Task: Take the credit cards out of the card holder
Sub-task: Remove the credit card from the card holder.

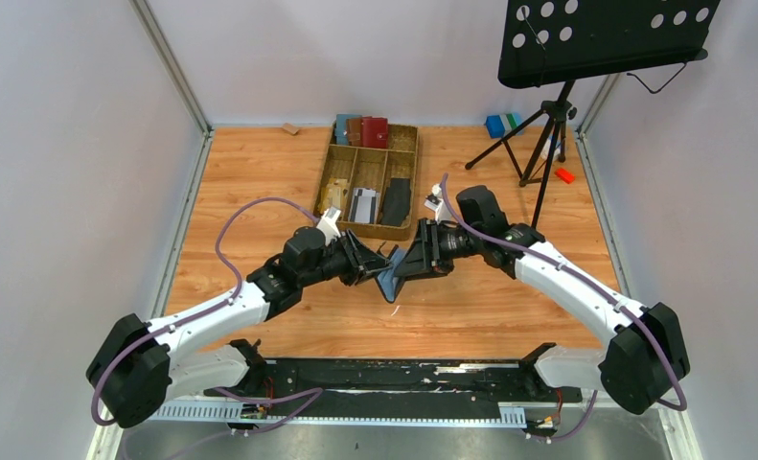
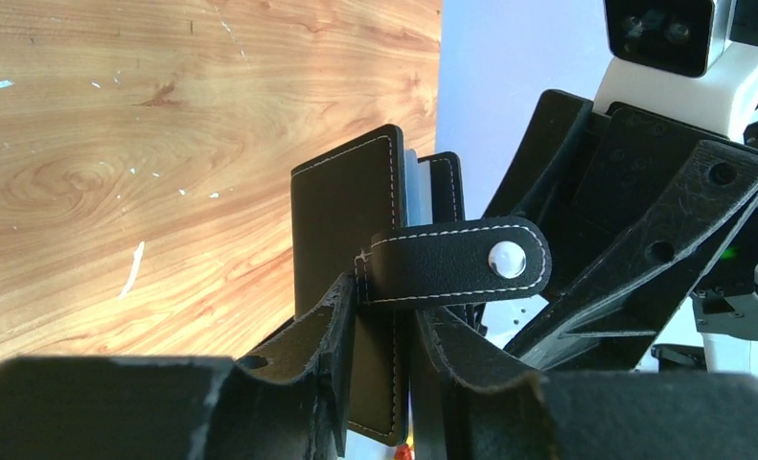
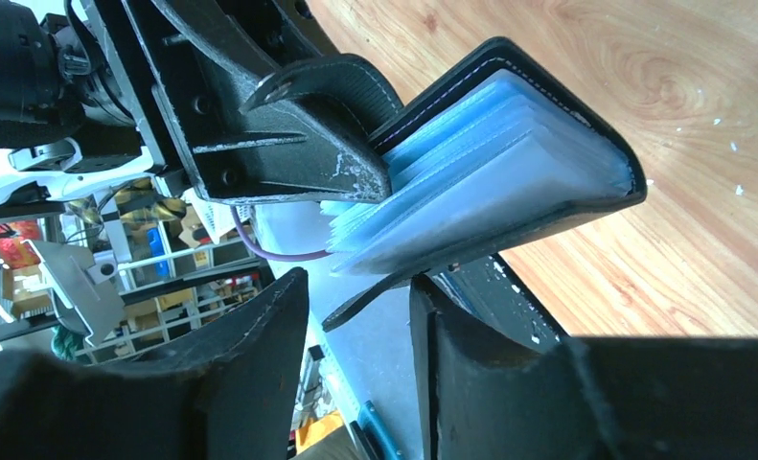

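The black card holder [image 1: 391,284] hangs in the air above the table's middle, between both grippers. My left gripper [image 1: 379,267] is shut on one black cover [image 2: 341,230] just below the closure tab [image 2: 456,261] with its white snap. In the right wrist view the holder [image 3: 509,182] stands open and shows its grey-blue sleeve pages. My right gripper [image 3: 360,287] is open, and the lower cover's edge and a thin flap lie between its fingers. No credit card shows clearly among the sleeves. Whitish-grey cards [image 1: 362,204] lie in a tray compartment.
A wooden compartment tray [image 1: 407,136] stands at the back middle. It holds red, brown and blue wallets [image 1: 362,130] and a long black flat piece [image 1: 397,199]. A music stand on a tripod [image 1: 547,115] stands at the back right, with a blue block [image 1: 495,125] and a small red thing [image 1: 564,175] nearby.
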{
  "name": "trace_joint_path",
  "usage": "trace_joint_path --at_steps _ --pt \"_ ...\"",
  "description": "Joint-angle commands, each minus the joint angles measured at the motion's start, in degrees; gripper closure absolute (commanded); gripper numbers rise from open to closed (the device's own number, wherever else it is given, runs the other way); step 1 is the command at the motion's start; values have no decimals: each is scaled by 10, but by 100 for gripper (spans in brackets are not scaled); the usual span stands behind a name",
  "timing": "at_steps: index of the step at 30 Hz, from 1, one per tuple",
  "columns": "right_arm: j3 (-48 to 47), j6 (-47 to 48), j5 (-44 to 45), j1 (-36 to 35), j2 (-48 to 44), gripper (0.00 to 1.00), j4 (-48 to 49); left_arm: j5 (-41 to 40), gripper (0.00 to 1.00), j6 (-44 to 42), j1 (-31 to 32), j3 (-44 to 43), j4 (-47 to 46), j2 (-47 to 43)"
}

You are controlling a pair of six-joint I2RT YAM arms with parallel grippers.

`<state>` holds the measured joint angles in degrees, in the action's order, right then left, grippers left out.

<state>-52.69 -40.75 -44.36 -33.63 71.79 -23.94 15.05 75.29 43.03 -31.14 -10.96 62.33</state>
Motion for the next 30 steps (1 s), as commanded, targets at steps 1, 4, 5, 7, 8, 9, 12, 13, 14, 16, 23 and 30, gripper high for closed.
trace_joint_path --at_steps 1,4,5,7,8,9,12,13,14,16,23,30 --pt "-23 9 20 -1 2 54 -8 14 71 -21 -2 -14 -14 -2" --pt "-29 17 35 2 14 34 -35 19 81 -35 -2 -27 0 9" --pt "-28 18 38 3 22 27 -43 21 86 -37 -2 -28 2 13" --pt "-21 19 40 8 38 15 -60 23 92 -43 -2 -26 2 26" --pt "-17 19 37 11 46 12 -61 23 93 -48 -2 -25 0 32" --pt "-8 19 33 13 56 10 -61 23 95 -54 -2 -23 -5 40" --pt "26 26 37 17 80 8 -35 29 97 -83 -2 -17 -39 72" --pt "35 29 40 18 89 8 -23 28 98 -93 -2 -20 -41 87" --pt "43 29 41 18 98 9 -9 28 100 -105 -2 -23 -44 102" --pt "58 26 50 18 115 13 20 23 100 -120 0 -26 -49 128" --pt "112 -39 67 25 167 25 133 -26 92 -148 32 -22 -84 174" --pt "138 -41 132 26 122 31 129 -19 60 -131 46 -5 -109 179"
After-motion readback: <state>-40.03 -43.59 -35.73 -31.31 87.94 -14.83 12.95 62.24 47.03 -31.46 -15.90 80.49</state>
